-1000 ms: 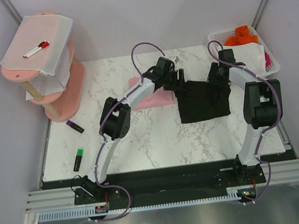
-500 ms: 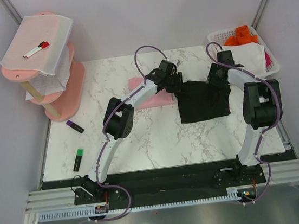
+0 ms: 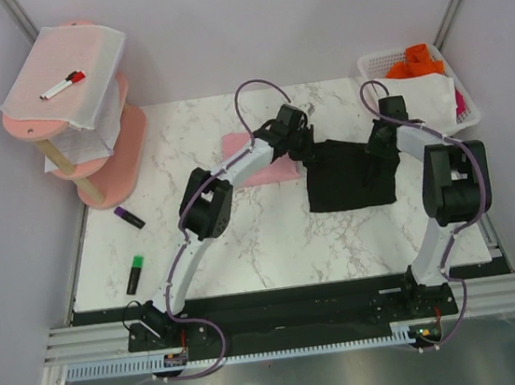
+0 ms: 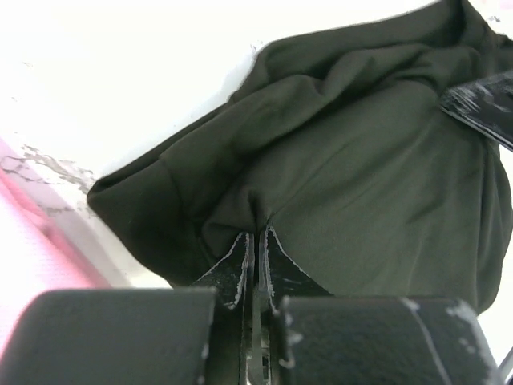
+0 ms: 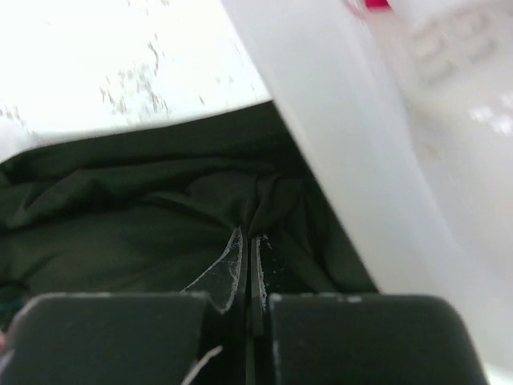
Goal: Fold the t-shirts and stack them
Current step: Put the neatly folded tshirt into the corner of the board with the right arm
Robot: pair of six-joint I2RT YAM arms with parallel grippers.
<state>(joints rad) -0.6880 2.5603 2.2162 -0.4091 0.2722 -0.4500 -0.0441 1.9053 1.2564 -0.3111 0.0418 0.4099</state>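
Two claws, both clamped on the black t-shirt (image 3: 350, 179). My left gripper (image 4: 256, 241) has its tips closed to a slit, nipping a fold at the shirt's far-left corner. My right gripper (image 5: 245, 250) does the same at the far-right corner, close beside the white basket (image 3: 469, 108).

The shirt lies on the marble table (image 3: 244, 236), right of centre. Its body spreads from my claws toward my bases, bunched along the held edge and flatter nearer me. The held edge runs left to right between the two claws, so any fold line runs across. I judge the coming move is both grippers opening again by that far edge.

The pink t-shirt (image 3: 279, 173) lies just left of the black one, partly under my left arm; whether they touch I cannot tell. The left arm is nearer it, so stacking probably goes leftward.
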